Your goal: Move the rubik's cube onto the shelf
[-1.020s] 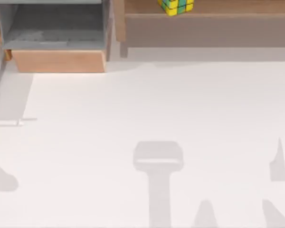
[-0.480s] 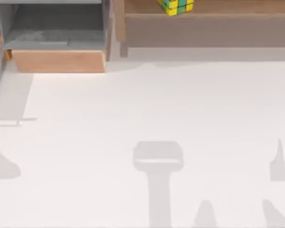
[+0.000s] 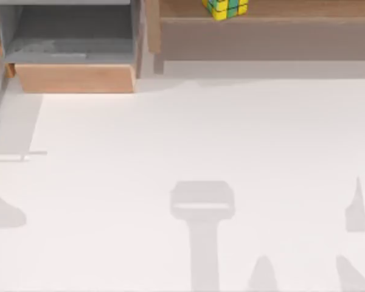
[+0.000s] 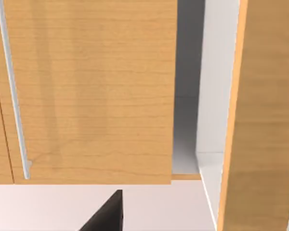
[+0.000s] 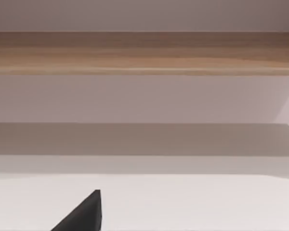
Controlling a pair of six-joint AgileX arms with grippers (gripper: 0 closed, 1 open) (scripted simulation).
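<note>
The top view's upper edge cuts off the small yellow, green and blue rubik's cube (image 3: pixel 225 8) and the long light-brown wooden shelf (image 3: pixel 292 10) beneath it, whose right end also runs out of frame.

Bare rendered tabletop workspace: white table (image 3: pixel 188 134), wooden shelf (image 3: pixel 261 33); grey-lined wooden box (image 3: pixel 73 55).

Desk (image 3: pixel 170 134): we saw a plain white top crossed by soft grey shadows.
Box compartment (image 3: pixel 73 78): we found it wooden, grey-lined, at far left.
</note>
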